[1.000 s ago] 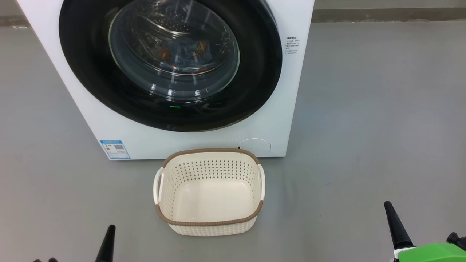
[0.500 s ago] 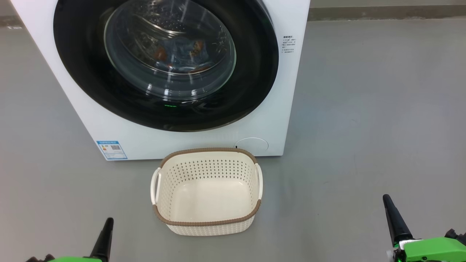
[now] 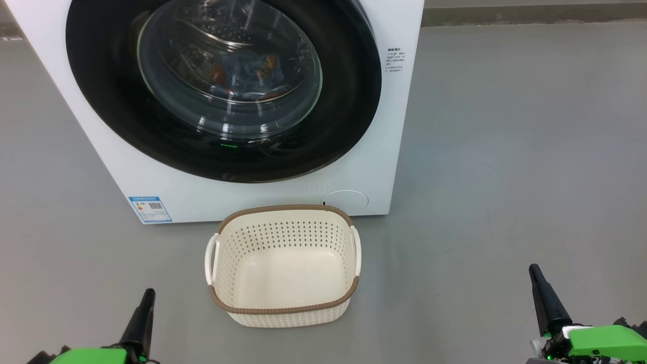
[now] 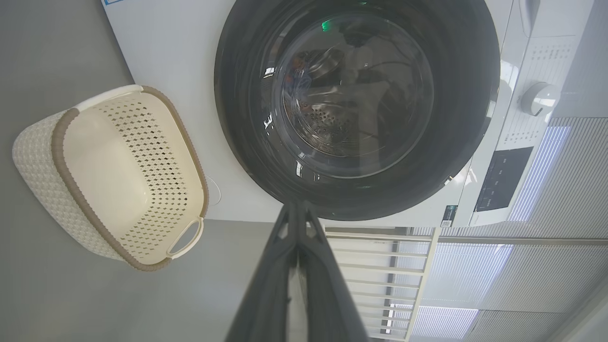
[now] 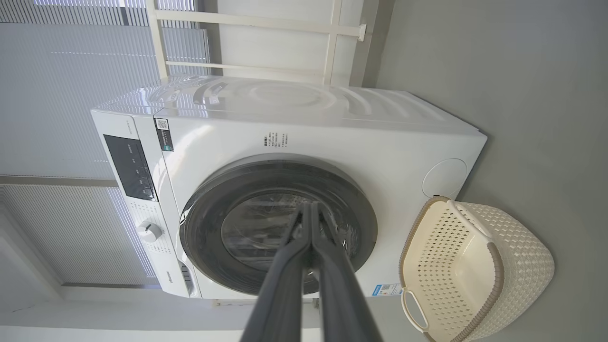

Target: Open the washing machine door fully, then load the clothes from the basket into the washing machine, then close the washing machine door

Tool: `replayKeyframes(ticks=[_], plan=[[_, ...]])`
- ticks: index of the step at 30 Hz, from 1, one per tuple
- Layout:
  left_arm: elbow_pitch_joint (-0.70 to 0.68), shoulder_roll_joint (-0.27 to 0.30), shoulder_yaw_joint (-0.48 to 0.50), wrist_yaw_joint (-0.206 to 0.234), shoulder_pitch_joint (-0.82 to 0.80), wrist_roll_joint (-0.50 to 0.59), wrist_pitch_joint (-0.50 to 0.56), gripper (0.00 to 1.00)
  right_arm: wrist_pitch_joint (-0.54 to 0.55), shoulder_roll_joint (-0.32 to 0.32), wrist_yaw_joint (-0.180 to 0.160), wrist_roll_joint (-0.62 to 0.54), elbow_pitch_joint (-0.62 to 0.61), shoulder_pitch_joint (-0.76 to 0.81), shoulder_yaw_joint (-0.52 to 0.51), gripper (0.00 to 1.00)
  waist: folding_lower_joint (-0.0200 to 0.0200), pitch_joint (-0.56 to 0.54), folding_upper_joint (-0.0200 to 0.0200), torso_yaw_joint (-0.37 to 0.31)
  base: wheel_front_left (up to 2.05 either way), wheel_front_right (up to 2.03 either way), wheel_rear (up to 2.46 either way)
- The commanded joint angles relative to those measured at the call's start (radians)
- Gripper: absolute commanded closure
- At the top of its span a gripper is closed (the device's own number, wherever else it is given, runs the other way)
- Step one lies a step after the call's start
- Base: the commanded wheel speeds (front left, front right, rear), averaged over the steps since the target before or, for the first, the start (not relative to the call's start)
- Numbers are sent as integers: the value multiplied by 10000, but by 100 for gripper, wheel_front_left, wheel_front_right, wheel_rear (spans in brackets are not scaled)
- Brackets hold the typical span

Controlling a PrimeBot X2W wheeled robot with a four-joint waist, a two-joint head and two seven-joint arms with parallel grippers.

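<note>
Head view shows clothes point(image 3: 243, 71) inside washing machine point(image 3: 227, 196), basket point(image 3: 283, 318) empty

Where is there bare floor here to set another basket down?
Bare grey floor runs wide to the right of the washing machine and basket; another patch lies left of the basket, in front of the blue label sticker. Crowded: the narrow strip between the basket's back rim and the machine front. The basket itself holds nothing.

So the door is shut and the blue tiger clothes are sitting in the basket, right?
Not quite. The washing machine door is shut, but the basket is empty. The clothes are inside the washing machine, behind the door's glass. The head view shows it.
</note>
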Motion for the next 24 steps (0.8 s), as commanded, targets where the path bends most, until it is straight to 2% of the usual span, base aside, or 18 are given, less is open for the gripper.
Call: replayKeyframes(ticks=[1, 24], plan=[[-164, 192, 398, -100, -514, -304, 123, 100, 121, -17, -9, 369, -205, -562, 219, 100, 0, 5, -1, -14, 0, 0, 0], [-157, 167, 461, -111, -551, -422, 197, 100, 163, -12, -9, 548, -190, -596, 220, 100, 0, 9, -1, -26, 0, 0, 0]])
